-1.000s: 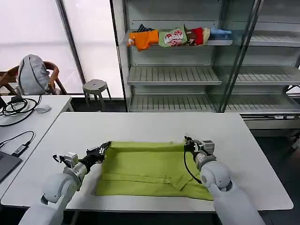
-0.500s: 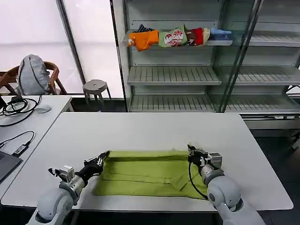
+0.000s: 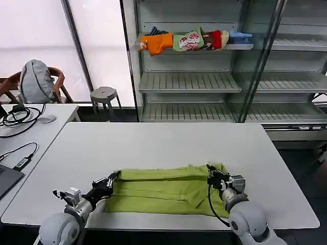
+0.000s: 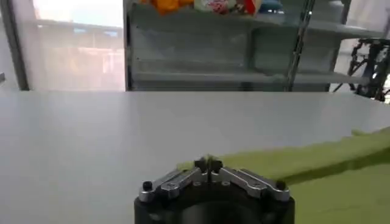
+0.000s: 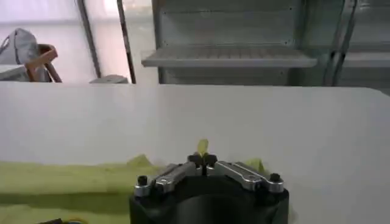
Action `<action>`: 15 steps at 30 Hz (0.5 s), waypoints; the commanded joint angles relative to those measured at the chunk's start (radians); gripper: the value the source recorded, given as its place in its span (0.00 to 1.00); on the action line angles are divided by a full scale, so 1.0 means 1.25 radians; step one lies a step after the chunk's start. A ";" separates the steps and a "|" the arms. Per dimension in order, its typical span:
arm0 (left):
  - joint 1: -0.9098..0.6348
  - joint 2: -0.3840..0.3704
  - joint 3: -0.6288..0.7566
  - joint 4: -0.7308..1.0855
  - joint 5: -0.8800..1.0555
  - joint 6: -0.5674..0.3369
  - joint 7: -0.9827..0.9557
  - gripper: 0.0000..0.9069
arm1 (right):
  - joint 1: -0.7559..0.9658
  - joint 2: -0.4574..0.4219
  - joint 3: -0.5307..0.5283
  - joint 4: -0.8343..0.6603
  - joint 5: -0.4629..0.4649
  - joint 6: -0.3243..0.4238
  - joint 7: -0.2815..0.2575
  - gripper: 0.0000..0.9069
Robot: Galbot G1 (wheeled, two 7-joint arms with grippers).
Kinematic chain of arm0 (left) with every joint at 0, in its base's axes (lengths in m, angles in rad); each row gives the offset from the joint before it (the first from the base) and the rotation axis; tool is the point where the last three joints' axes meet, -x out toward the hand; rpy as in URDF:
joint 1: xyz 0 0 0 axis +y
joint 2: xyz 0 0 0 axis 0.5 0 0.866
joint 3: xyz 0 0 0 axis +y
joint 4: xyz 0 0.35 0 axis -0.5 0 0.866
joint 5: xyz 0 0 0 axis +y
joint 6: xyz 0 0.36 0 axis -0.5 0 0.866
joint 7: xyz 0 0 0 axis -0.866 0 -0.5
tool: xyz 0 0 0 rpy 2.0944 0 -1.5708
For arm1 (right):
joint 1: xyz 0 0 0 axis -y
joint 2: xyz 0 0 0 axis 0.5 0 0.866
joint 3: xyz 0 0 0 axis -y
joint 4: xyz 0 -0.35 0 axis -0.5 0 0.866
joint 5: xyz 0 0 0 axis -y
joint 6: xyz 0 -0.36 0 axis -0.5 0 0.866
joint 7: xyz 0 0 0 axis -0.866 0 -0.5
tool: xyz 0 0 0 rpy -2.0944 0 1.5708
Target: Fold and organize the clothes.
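The head camera is looking forward and down over the white table toward the shelving. Each wrist camera is sitting low, just behind its own hand, facing across the tabletop toward those shelves, sharing both with the head view.

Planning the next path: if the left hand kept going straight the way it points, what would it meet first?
The left hand is shut on the lime-green T-shirt edge and points across the bare white table toward the shelving unit. The way looks free over the tabletop; past its far edge, depth is unclear.
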 commanded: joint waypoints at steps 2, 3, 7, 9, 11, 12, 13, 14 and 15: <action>0.019 0.003 -0.006 -0.021 0.002 0.005 0.002 0.02 | -0.017 -0.005 0.004 0.022 -0.005 0.000 0.001 0.00; 0.021 0.006 -0.007 -0.022 0.003 0.006 0.003 0.02 | -0.019 -0.007 0.005 0.028 -0.004 -0.001 0.002 0.00; 0.022 0.008 -0.006 -0.019 0.004 0.004 0.003 0.02 | -0.031 -0.007 0.006 0.043 -0.004 -0.001 0.005 0.00; 0.021 0.007 -0.006 -0.016 0.004 0.003 0.002 0.02 | -0.041 -0.008 0.006 0.053 -0.003 -0.001 0.003 0.00; 0.023 0.006 -0.006 -0.017 0.004 0.003 0.003 0.02 | -0.048 -0.007 0.007 0.056 -0.004 -0.001 0.001 0.00; 0.024 0.007 -0.007 -0.018 0.004 0.003 0.003 0.02 | -0.048 -0.007 0.008 0.055 -0.005 -0.001 0.000 0.00; 0.027 0.006 -0.007 -0.020 0.004 0.003 0.003 0.02 | -0.048 -0.006 0.009 0.049 -0.007 -0.001 0.000 0.00; 0.030 0.006 -0.008 -0.022 0.004 0.003 0.003 0.02 | -0.046 -0.006 0.010 0.041 -0.009 -0.001 -0.001 0.00; 0.033 0.005 -0.010 -0.026 0.004 0.003 0.003 0.02 | -0.044 -0.005 0.012 0.036 -0.011 0.000 -0.003 0.00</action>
